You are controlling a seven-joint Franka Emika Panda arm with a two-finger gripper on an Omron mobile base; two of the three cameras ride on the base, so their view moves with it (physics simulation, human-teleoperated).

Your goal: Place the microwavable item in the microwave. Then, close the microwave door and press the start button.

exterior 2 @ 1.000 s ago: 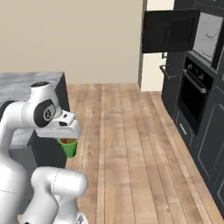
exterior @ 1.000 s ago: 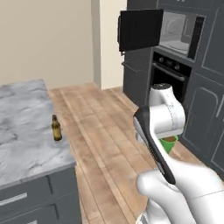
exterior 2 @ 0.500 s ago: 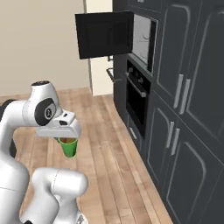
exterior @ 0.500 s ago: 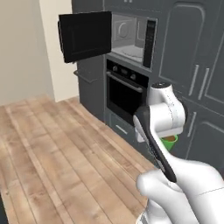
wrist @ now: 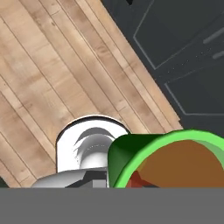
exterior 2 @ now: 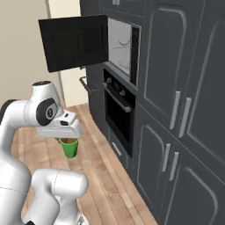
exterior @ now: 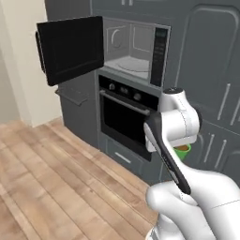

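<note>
A tall dark cabinet wall (exterior 2: 184, 88) runs along the wood floor (exterior: 42, 187). Set into it is a black oven (exterior: 125, 117) with a bar handle, and directly above that the microwave (exterior: 136, 49), its pale interior and round turntable exposed. The door (exterior: 70, 47) stands swung wide open to the left, black inner face toward the room. The dark control panel (exterior: 160, 56) sits at the microwave's right edge, with a blue-green display at its top; the start button at its foot is too small to make out. The white arm is folded up in front of the cabinets, below the level of the microwave. The end effector (exterior 2: 69, 139) points down and carries the green cup (exterior 2: 69, 147) by its upper part, brown liquid showing at the rim. In the hand view the cup (wrist: 170, 159) sits close under the camera, over floorboards and cabinet fronts.
</note>
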